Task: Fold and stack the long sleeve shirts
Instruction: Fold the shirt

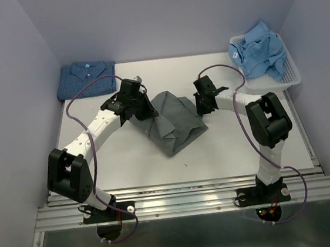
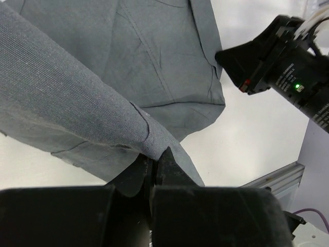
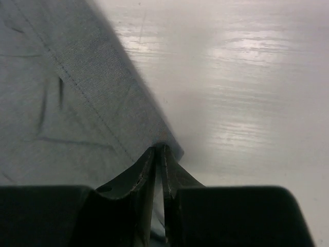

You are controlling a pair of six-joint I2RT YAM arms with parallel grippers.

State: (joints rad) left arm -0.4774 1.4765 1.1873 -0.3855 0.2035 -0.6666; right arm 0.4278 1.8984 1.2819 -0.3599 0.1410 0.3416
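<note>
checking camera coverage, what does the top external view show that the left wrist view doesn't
Top external only: the folded dark blue shirt far left, the light blue shirt in the white basket far right. Left wrist only: the left gripper pinching a cloth fold, close up. Both: the grey shirt and the right gripper at its edge.

Mid-grey cloth shirt [image 1: 174, 122] part-folded mid-table; dark blue dotted shirt [image 1: 86, 78] folded far left; light blue shirt [image 1: 260, 48] crumpled far right.

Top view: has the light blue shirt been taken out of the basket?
No, the light blue shirt lies crumpled inside the basket.
</note>
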